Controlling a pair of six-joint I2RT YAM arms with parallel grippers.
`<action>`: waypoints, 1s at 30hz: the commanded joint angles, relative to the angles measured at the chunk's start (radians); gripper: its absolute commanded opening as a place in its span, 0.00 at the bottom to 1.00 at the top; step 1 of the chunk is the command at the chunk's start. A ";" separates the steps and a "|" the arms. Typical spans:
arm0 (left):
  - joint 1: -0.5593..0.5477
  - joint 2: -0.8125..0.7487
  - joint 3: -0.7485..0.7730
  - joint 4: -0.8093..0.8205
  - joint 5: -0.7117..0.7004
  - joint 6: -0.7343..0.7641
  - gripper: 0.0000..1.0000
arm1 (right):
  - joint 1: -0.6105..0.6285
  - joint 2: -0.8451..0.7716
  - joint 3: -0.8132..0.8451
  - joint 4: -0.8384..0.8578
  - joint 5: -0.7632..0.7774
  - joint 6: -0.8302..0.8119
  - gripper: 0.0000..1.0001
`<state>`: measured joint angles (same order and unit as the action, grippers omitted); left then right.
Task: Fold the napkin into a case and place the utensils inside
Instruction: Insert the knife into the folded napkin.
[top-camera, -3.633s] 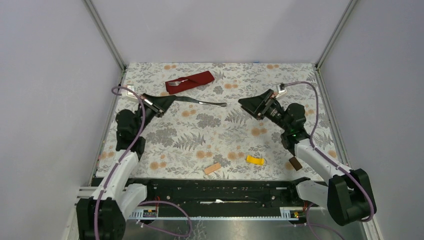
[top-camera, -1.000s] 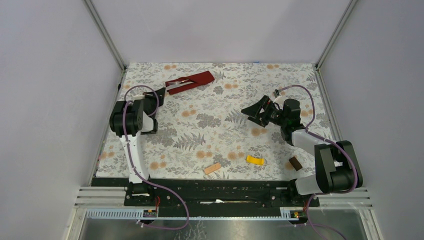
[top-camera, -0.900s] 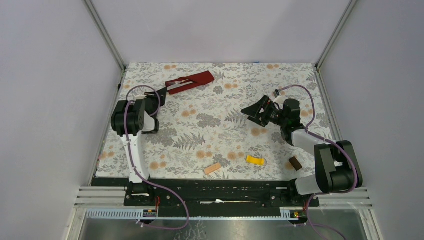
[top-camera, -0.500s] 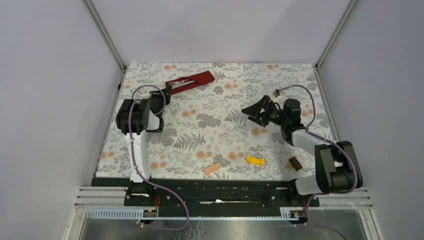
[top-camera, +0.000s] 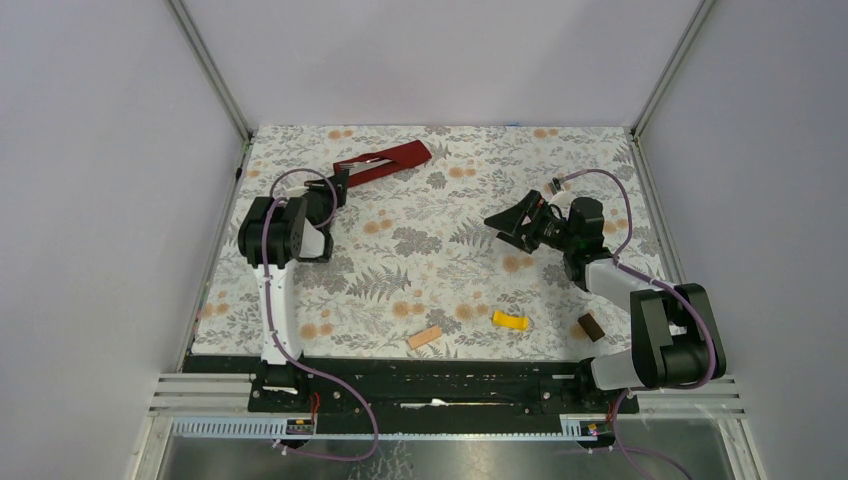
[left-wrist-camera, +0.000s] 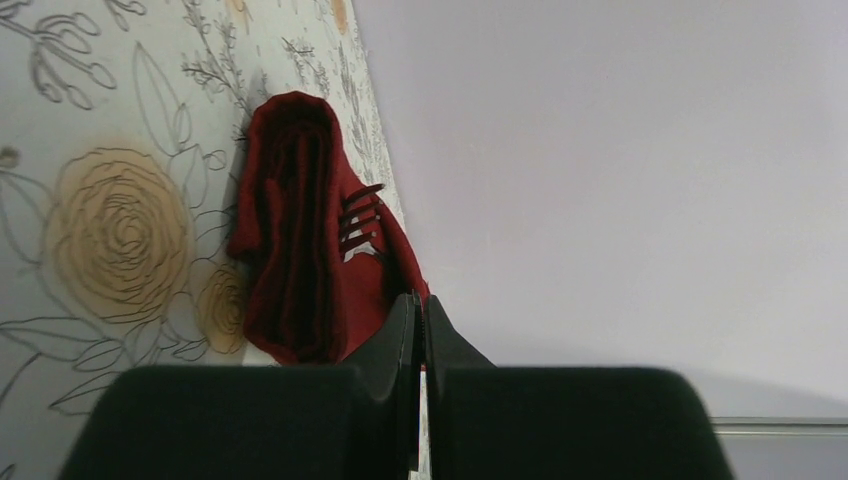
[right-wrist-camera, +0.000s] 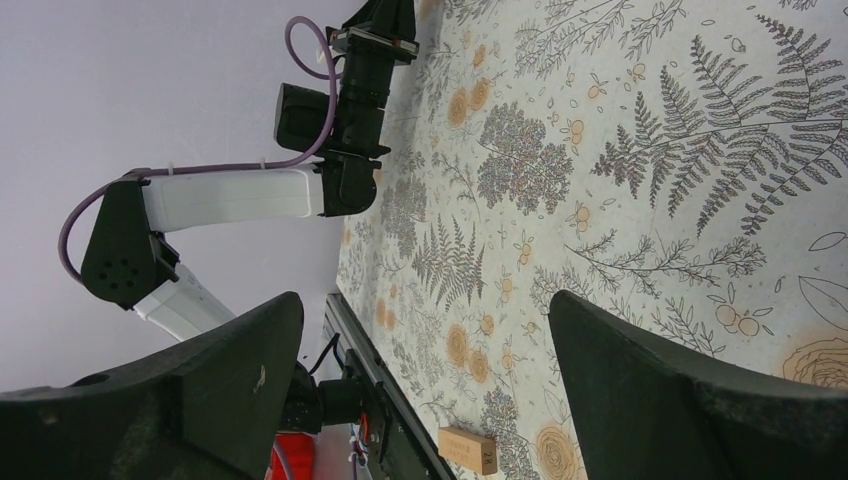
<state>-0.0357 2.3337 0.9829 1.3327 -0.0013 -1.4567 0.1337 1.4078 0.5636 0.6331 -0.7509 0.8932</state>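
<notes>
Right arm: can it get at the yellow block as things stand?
Probably yes: the right pincer is open and empty, and the yellow block lies by itself, the tan block and brown block apart from it. Nothing stands between.

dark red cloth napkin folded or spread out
Folded: the dark red cloth napkin is a narrow strip, a silver metal fork poking from its layers.

Left claw (left-wrist-camera: 418, 305) fully closed, arm outstretched far-left; right claw (right-wrist-camera: 425, 305) wide apart, mid-right
</notes>
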 joint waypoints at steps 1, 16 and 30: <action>-0.010 0.015 0.048 0.085 -0.017 -0.021 0.00 | -0.011 -0.021 0.016 0.018 -0.024 -0.022 1.00; -0.035 0.035 0.058 0.071 -0.021 -0.108 0.00 | -0.013 -0.026 0.007 0.028 -0.021 -0.016 1.00; -0.045 0.032 0.133 -0.119 -0.016 -0.105 0.12 | -0.015 -0.025 0.007 0.026 -0.021 -0.019 1.00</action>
<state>-0.0807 2.3913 1.0851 1.2465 -0.0078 -1.5562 0.1280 1.4078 0.5632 0.6338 -0.7532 0.8932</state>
